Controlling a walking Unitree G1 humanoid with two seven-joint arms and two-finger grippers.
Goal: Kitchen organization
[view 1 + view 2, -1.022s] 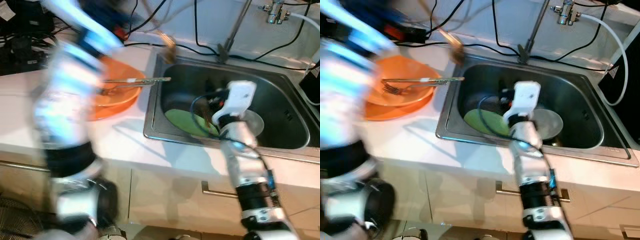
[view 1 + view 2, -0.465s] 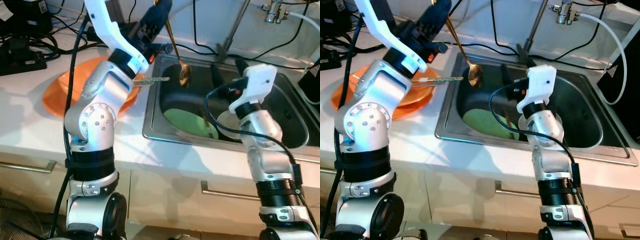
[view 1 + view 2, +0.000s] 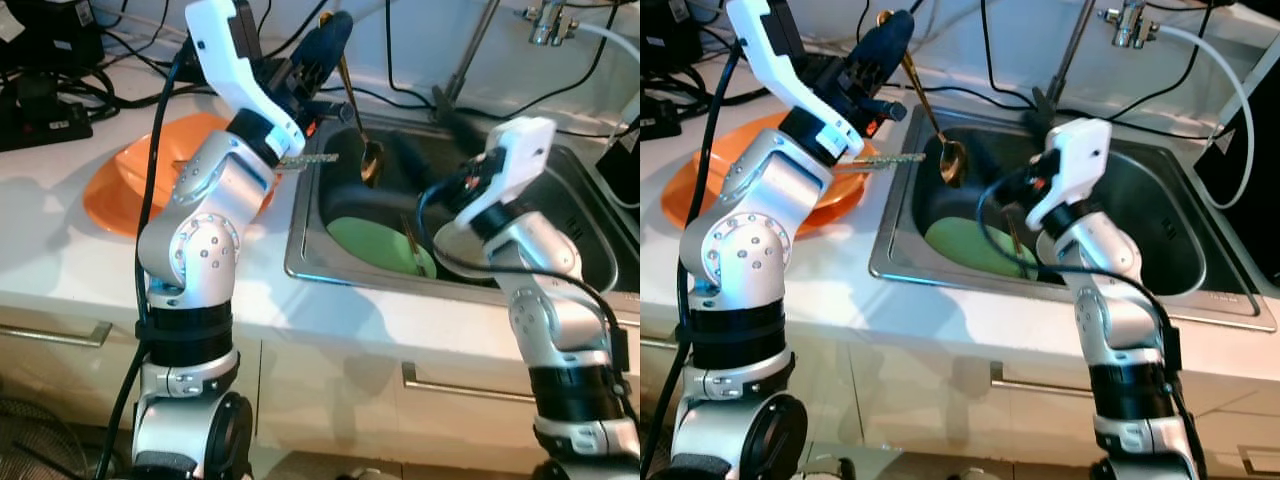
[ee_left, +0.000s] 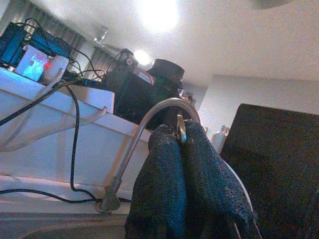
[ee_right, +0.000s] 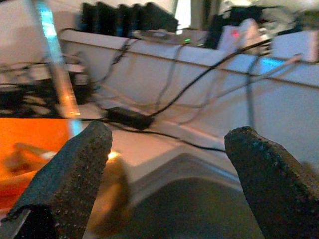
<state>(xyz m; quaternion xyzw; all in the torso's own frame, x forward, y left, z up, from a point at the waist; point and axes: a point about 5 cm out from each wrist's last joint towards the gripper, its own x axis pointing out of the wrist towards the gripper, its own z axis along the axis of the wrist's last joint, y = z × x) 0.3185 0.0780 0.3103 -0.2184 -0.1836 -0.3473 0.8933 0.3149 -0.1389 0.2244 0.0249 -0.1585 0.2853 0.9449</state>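
**Spoon hangs over the sink corner**

A white kitchen counter (image 3: 60, 190) holds a steel sink (image 3: 600, 285) and stacked orange plates (image 3: 115, 185). A green plate (image 3: 370, 240) lies in the basin. The left gripper (image 3: 330, 35) is clamped on a gold spoon (image 3: 360, 125), handle up, bowl dangling over the sink's left rear corner. The right gripper (image 5: 164, 164), fingers spread wide and empty, faces that spoon from the sink side, close by.

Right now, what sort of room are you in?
A home kitchen, most likely: a steel sink set in a white counter, a tap behind it, and orange plates beside it.
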